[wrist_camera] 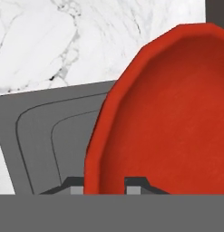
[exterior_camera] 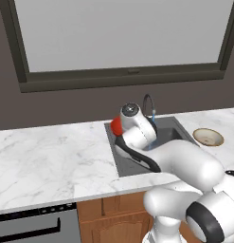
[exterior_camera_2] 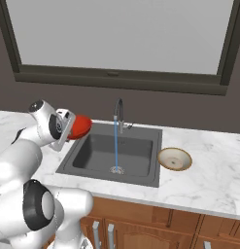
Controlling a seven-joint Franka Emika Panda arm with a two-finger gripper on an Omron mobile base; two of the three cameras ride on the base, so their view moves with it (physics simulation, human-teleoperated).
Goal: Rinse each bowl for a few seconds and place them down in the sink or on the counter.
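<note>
My gripper is shut on the rim of the glossy red bowl, one fingertip on each side of the rim. In the right base view the gripper holds the red bowl tilted in the air over the left edge of the dark grey sink. The arm's wrist partly covers the red bowl in the left base view. The shallow beige bowl rests on the white marble counter just right of the sink. A thin stream of water runs from the faucet down to the drain, to the right of the held bowl.
A long stretch of the marble counter lies left of the sink. A dark-framed window fills the wall behind. Wooden cabinets sit below the counter, and my own arm crosses the front of the sink.
</note>
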